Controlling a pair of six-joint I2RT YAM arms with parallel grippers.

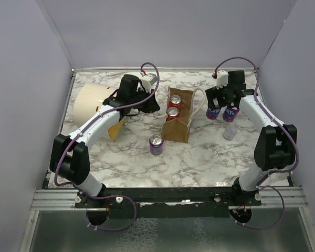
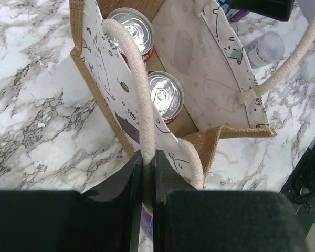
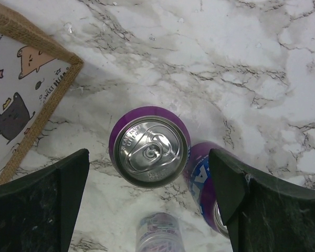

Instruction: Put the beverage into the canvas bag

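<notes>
White marble-patterned table. Near its middle, an upright canvas bag. Just beside the bag's near left corner, a purple can, standing. Left of the bag, a large cream cylinder on its side. Right of the bag, two more purple cans close together, plus a small clear container nearby.

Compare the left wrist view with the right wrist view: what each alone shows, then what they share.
Left wrist only: two red cans inside the canvas bag, and the left gripper shut on its rope handle. Right wrist only: a purple can's lid centred between the right gripper's open jaws. Shared: the bag's printed panel and the marble table.
</notes>
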